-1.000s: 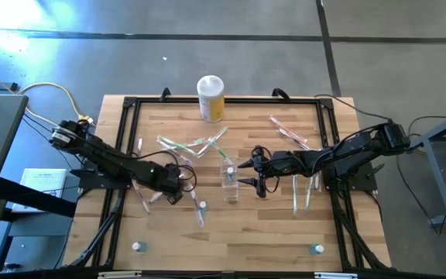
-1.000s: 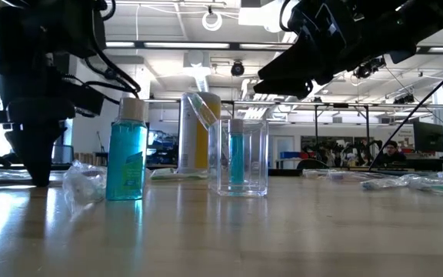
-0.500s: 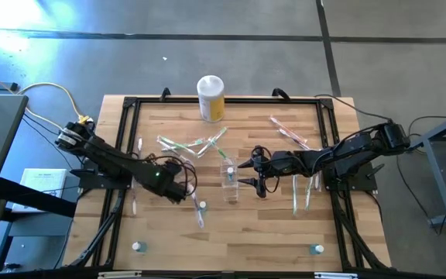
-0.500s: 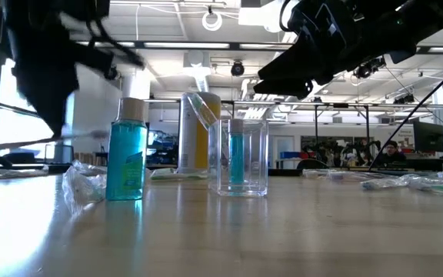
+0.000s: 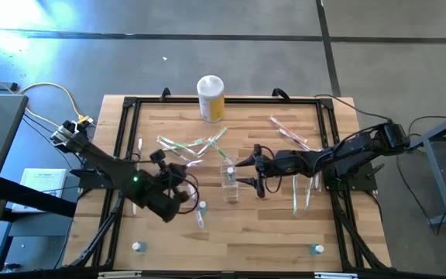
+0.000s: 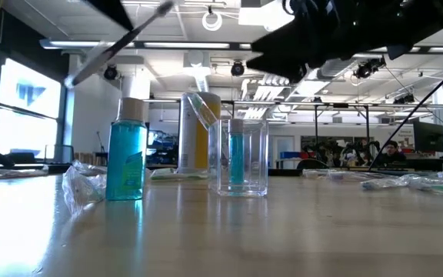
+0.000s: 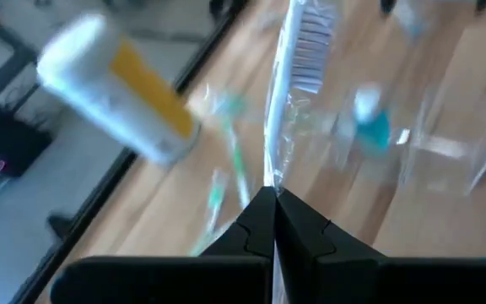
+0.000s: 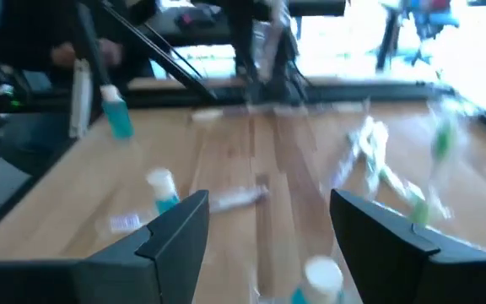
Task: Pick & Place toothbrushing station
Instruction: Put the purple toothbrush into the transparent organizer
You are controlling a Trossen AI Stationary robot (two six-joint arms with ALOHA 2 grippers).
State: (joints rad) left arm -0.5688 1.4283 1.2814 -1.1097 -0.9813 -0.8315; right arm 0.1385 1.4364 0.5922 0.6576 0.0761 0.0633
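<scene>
Left gripper (image 7: 274, 201): clenched on one wrapped toothbrush (image 7: 298, 51), which I hold lifted off the table.
Right gripper (image 5: 246, 172): spread wide, empty, just beside the clear cup (image 5: 229, 184).
Progress: early (I judge); most toothbrushes (image 5: 184, 146) lie loose on the table (image 5: 269, 225).

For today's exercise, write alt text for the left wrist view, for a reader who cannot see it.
The left hand is shut on a wrapped toothbrush, bristles pointing to the right of the view. Below lie the wooden table, a white-lidded yellow canister and blurred toothbrushes.
</scene>
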